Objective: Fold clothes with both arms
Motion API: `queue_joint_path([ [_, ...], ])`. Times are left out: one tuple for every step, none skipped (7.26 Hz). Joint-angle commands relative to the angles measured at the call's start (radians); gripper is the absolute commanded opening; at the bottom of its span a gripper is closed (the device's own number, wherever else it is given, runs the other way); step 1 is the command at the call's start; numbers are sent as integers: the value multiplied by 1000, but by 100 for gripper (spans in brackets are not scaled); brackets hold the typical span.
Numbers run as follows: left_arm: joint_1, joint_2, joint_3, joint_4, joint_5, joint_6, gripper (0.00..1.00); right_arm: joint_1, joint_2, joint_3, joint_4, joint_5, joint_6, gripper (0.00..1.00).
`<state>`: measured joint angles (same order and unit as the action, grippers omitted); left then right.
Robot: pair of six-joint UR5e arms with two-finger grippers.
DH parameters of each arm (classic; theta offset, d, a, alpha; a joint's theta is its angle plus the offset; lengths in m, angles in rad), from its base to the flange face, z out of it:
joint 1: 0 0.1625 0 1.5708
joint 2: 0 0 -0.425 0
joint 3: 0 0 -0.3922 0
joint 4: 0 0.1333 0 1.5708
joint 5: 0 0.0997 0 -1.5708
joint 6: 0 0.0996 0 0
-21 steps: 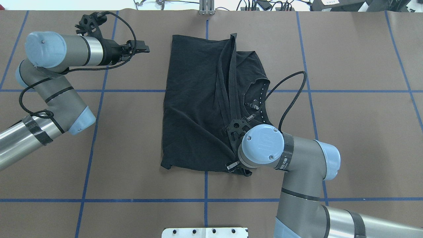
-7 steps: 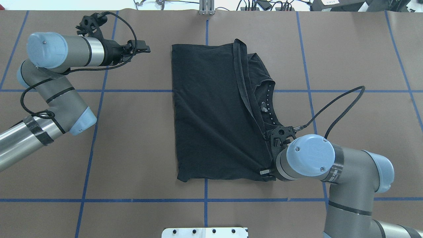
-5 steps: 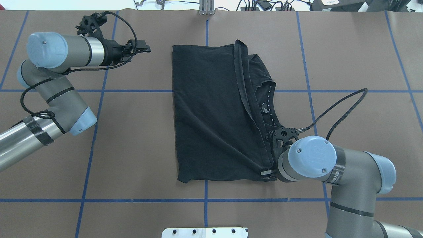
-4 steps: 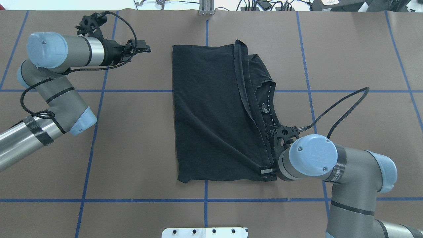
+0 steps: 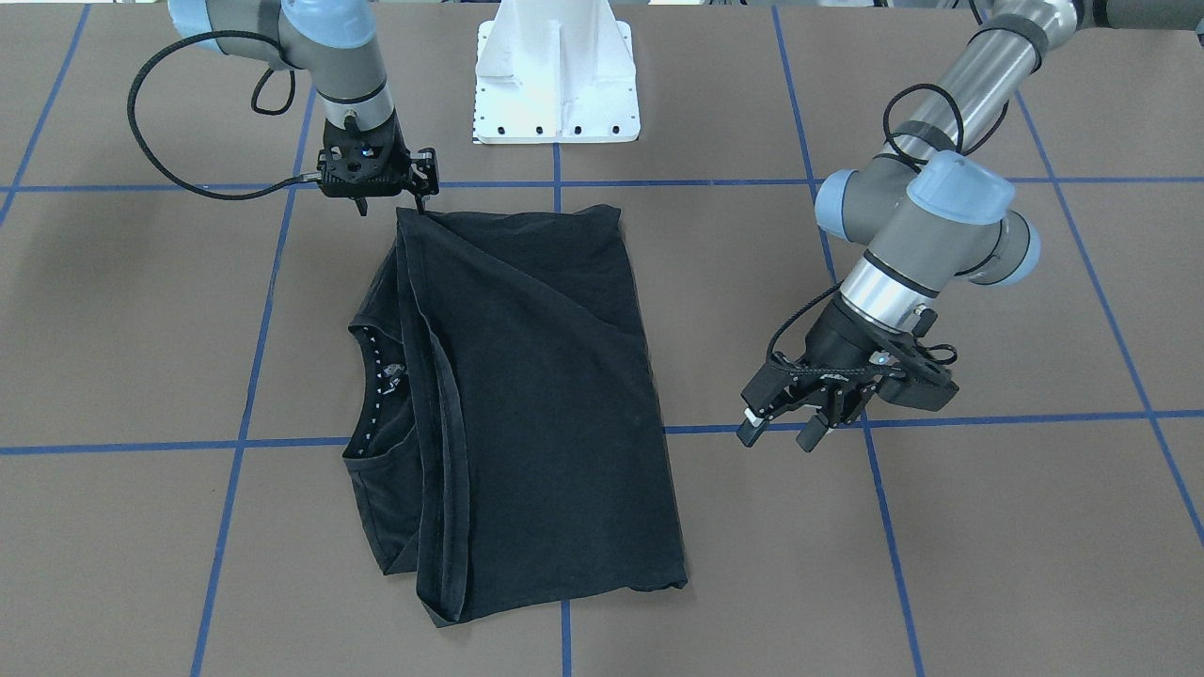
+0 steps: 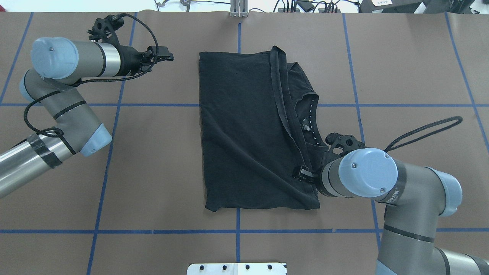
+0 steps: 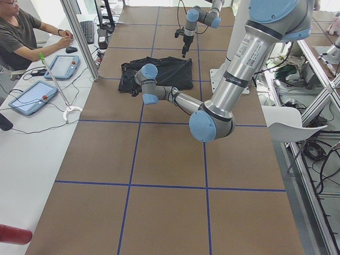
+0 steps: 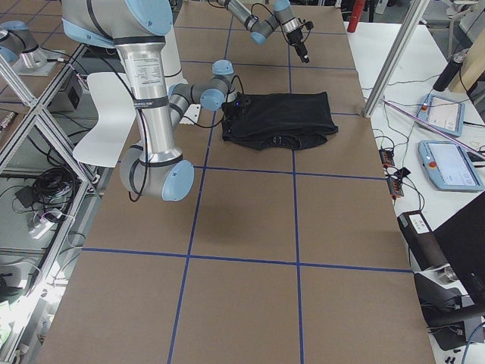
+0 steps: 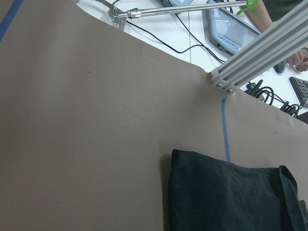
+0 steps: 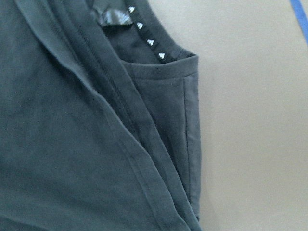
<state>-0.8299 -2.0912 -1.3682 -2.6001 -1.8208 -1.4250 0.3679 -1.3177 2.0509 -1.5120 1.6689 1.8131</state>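
Front view: the black T-shirt lies folded lengthwise mid-table, with its collar at the 9 o'clock edge. The right gripper hangs at the shirt's 11 o'clock corner, fingers apart. The left gripper hovers at the shirt's 3 o'clock, well apart from it, fingers also spread.

Overhead view: the right gripper is over the shirt's 4 o'clock part, near the collar. The left gripper is off the cloth at 10 o'clock.

Left-end view: a person sits at 10 o'clock.

Right-end view: the shirt lies at 12 o'clock.

Left wrist view: a shirt corner shows at 5 o'clock, and a blue tape line runs above it.

Right wrist view: overlapping hems fill the left part of the picture. The collar is at 12 o'clock and bare table at 3 o'clock.
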Motion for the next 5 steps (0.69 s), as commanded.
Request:
queue_joint_path([
  [0, 0, 1, 0, -2, 0, 100, -27, -3, -46, 29, -145, 472, 94],
  [0, 0, 3, 0, -2, 0, 100, -46, 2, -52, 27, -150, 494, 93],
  [0, 0, 3, 0, -2, 0, 100, -49, -6, -61, 29, -147, 491, 90],
  [0, 2, 3, 0, -2, 0, 100, -53, -6, -63, 29, -144, 494, 88],
  [2, 0, 3, 0, -2, 0, 100, -78, -9, -92, 51, -147, 493, 88],
])
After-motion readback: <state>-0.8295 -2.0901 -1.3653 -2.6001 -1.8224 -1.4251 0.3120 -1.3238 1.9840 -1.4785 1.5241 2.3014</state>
